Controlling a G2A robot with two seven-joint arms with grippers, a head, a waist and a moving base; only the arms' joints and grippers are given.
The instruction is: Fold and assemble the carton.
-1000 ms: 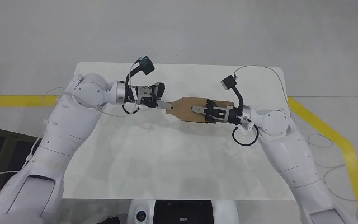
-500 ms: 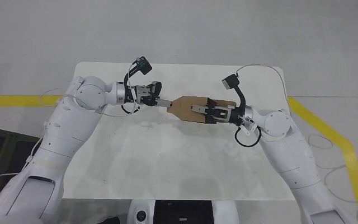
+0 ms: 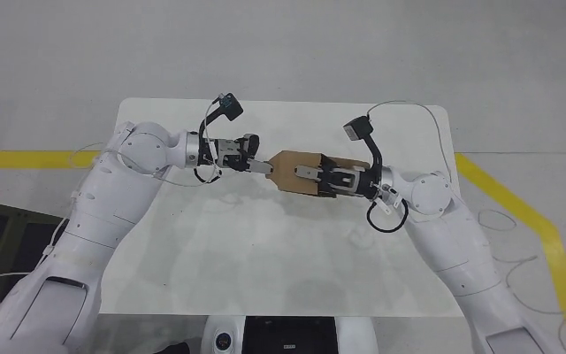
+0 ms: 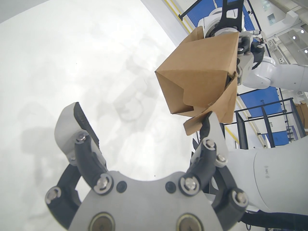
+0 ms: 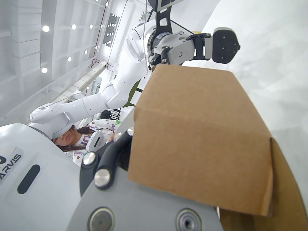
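From above, the brown cardboard carton point(image 3: 301, 171) sits just above the centre of the frame, held clear over the far half of the white table point(image 3: 265, 257). My two tools meet it from either side. My right tool point(image 3: 311, 172) comes in from the right and is clamped on the carton, one finger lying across its top panel.

My left tool point(image 3: 257, 165) is at the carton's left end, but the top view cannot tell me how wide it stands. The left wrist view can. The jaws are spread wide with nothing gripped, and one fingertip point(image 4: 208, 123) touches a loose end flap point(image 4: 192, 125) that sticks out from the half-folded end. The other finger is well apart from the cardboard. That view also shows the end panels partly tucked in.

The right wrist view gives the opposite side: a smooth, creased wall of the carton close against my right tool's body, with the left tool's dark pad point(image 5: 225, 45) beyond its far edge.
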